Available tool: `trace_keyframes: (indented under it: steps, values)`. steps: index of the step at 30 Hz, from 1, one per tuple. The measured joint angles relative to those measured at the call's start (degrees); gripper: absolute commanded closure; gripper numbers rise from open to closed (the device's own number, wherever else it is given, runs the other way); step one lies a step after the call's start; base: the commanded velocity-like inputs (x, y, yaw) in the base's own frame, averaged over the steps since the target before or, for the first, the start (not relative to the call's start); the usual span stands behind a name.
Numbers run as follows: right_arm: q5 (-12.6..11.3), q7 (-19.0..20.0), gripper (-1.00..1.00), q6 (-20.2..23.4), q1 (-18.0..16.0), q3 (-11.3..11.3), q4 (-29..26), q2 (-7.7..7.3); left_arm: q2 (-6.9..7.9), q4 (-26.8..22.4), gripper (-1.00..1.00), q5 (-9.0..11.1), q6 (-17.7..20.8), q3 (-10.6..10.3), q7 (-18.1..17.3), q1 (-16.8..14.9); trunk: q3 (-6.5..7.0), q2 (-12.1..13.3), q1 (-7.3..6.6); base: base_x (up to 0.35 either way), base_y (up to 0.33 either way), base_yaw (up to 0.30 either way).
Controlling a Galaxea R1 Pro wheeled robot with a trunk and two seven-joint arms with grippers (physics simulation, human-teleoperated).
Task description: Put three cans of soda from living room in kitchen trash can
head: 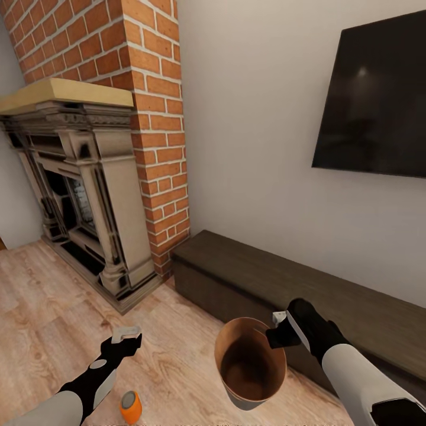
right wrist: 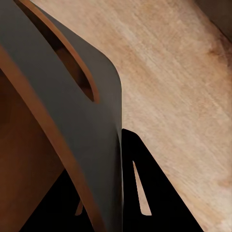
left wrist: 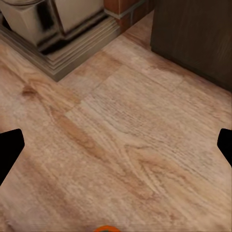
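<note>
At lower centre of the head view, the right gripper (head: 278,331) pinches the rim of the small round grey bin with brown inside (head: 251,362), carrying it. The left gripper (head: 126,336), spread wide, hovers beyond the small orange silver-topped soda can (head: 131,406) on the light wood floor (head: 47,307), likely for grasping.

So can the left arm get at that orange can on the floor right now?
Probably yes. The orange can lies on bare wood floor just beside the left gripper, which is open and holds nothing. The bin hangs from the right gripper, off to the side.
</note>
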Motion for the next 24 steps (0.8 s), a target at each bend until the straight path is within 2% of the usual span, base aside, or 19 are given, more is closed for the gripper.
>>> trace_keyframes:
  steps: [7,8,14,18,22,24]
  values:
    - [-0.26,0.08,1.00,0.02,0.00,-0.03,-0.61,0.05,0.06,0.01,-1.00,0.06,0.41,-0.07,-0.20,0.00,-1.26,-2.81,1.54,0.000,0.000,0.000]
    - [0.86,0.01,1.00,-0.13,0.00,-0.03,-0.77,0.72,0.07,0.01,-1.00,0.07,0.49,-0.08,-0.19,0.00,-1.44,-3.21,1.76,0.000,0.000,0.000]
    - [-1.35,0.10,1.00,0.16,-0.03,-0.16,-0.87,3.19,0.01,0.01,-1.00,0.23,-1.51,-0.09,0.17,0.33,-2.51,-5.62,3.08,0.000,0.000,0.000]
    - [0.51,-0.03,1.00,-0.07,-0.10,-0.36,-0.90,3.77,0.00,0.01,-1.00,0.25,-3.49,-0.09,0.25,0.70,-3.23,-7.22,3.95,0.000,0.000,0.000]
    - [-1.12,0.04,1.00,0.06,-0.68,-0.72,-0.93,3.99,-0.06,0.01,-1.00,0.24,-4.44,-0.09,0.35,0.86,-3.95,-8.82,4.83,0.000,0.000,0.000]
    - [-0.89,0.03,1.00,0.04,-0.80,-0.73,-0.93,4.06,-0.07,0.01,-1.00,0.24,-4.59,-0.09,0.36,0.88,-4.31,-9.63,5.27,0.000,0.000,0.000]
